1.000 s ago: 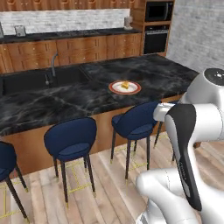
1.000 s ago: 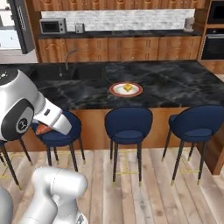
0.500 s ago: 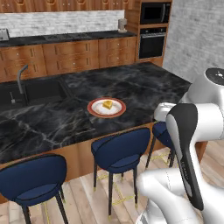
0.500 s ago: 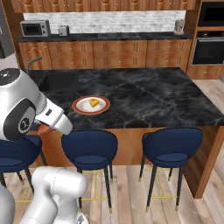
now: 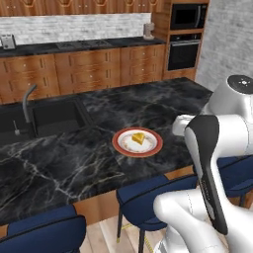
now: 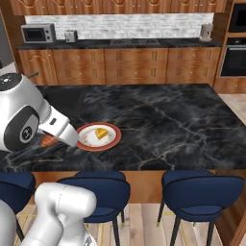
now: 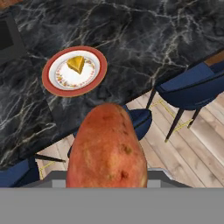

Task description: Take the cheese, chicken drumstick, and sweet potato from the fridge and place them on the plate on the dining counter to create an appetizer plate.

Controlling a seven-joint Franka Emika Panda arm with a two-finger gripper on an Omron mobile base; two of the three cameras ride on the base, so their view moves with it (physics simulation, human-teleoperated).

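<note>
A reddish-orange sweet potato [image 7: 107,148] takes up the lower middle of the hand view, held in my gripper, whose fingers are hidden behind it. In the right base view a bit of the sweet potato [image 6: 47,141] peeks out under my wrist, left of the plate. The red-rimmed plate [image 5: 116,143] [image 6: 117,137] [image 7: 99,74] lies on the black marble dining counter [image 5: 59,168] [image 6: 168,125], near its front edge. A yellow-orange cheese wedge [image 5: 138,137] [image 6: 101,133] [image 7: 76,64] sits on it. The chicken drumstick is out of view; the edge of the fridge shows at the far left of the right base view.
Blue stools [image 5: 148,197] [image 6: 199,185] [image 7: 192,87] stand along the counter's near side. A dark sink with a faucet [image 5: 27,101] is set into the counter left of the plate. Wooden wall cabinets, a microwave [image 6: 37,32] and a built-in oven [image 5: 183,52] line the back.
The base has driven closer to the dining counter, so both base views shifted and the plate looks nearer. The sweet potato stays in the gripper.
</note>
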